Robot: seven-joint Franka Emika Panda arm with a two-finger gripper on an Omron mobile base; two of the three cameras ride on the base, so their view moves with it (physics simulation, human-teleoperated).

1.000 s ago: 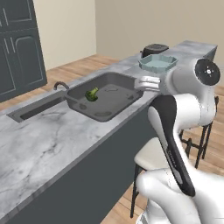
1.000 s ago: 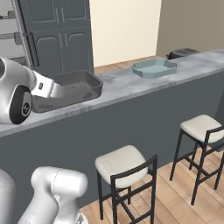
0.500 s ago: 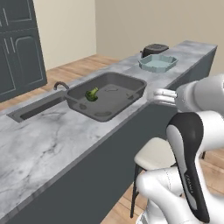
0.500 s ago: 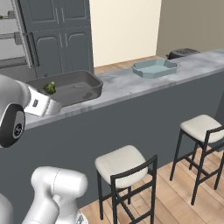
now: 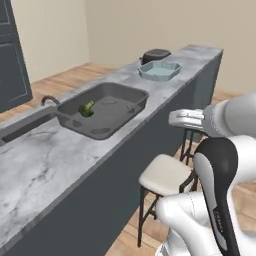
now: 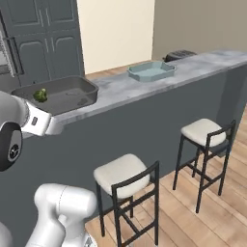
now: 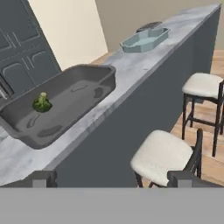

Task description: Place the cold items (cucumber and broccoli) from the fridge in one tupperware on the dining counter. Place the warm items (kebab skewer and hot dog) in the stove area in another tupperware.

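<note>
Left base view: the broccoli (image 5: 86, 108) lies in the dark tupperware on the marble counter (image 5: 45, 155). Farther along sits a pale blue tupperware (image 5: 160, 70), a dark toaster (image 5: 156, 54) just behind it. The gripper (image 5: 172, 118) hangs off the counter's near edge above a stool (image 5: 165, 173).

Right base view: broccoli (image 6: 40, 94) in the dark tupperware, the pale blue one to the right.

Hand view: fingertips (image 7: 43, 178) stand wide apart, holding nothing; broccoli (image 7: 42, 103) far left.

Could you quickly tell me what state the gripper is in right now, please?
Gripper: open, holding nothing, beside the counter.
</note>
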